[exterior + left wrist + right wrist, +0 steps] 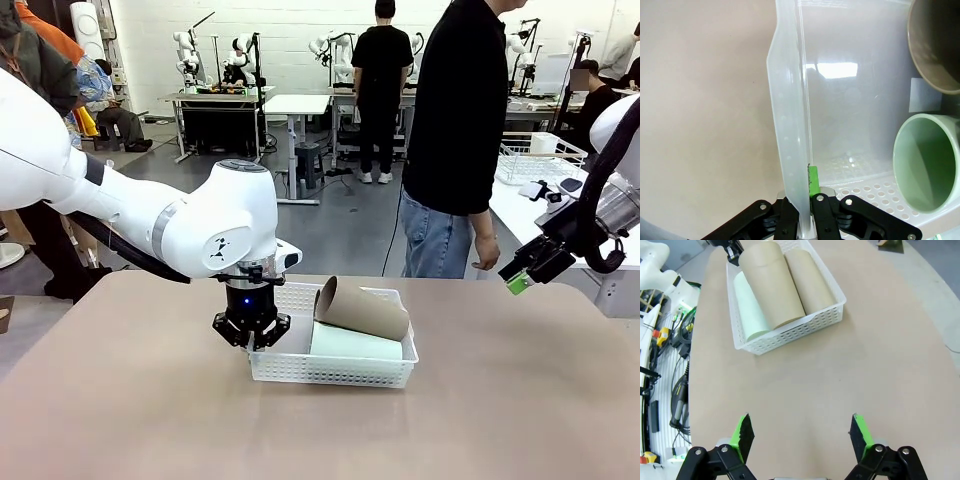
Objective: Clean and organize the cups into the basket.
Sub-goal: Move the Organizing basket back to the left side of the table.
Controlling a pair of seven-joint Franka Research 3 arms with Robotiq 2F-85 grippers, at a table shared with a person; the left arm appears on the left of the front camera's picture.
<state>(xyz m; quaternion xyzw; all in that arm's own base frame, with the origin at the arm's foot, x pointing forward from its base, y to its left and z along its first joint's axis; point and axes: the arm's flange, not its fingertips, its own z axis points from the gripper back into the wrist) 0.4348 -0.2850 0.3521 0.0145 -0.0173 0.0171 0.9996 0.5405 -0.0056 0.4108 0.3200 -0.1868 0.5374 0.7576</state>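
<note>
1. The left gripper [801, 210] is seen at the bottom centre of the left wrist view, its jaws clamped on the side wall of the white basket [790, 150]; a green pad [813, 181] is pressed against the inner face of that wall.
2. In the front view the same gripper [252, 330] is placed left of centre, at the basket's left end, with the white left arm [150, 215] stretching in from the upper left of the frame.
3. The right gripper [801, 432] is shown at the bottom of the right wrist view with its fingers spread wide and nothing between them, above the bare tan table [865, 365].
4. In the front view the right gripper [530, 265] is held in the air at the right edge, well apart from the basket [330, 372].
5. The mint green cup [355, 343] is laid on its side inside the basket, at frame centre.
6. The brown cup [362, 308] is laid tilted on top of the green cup, its open mouth turned to the left.
7. In the right wrist view two brown cup shapes [790, 285] are seen beside the green cup [751, 302] in the basket [790, 332], at the upper centre.
8. A person [455, 140] in a dark top is standing behind the table's far edge, right of centre.
</note>
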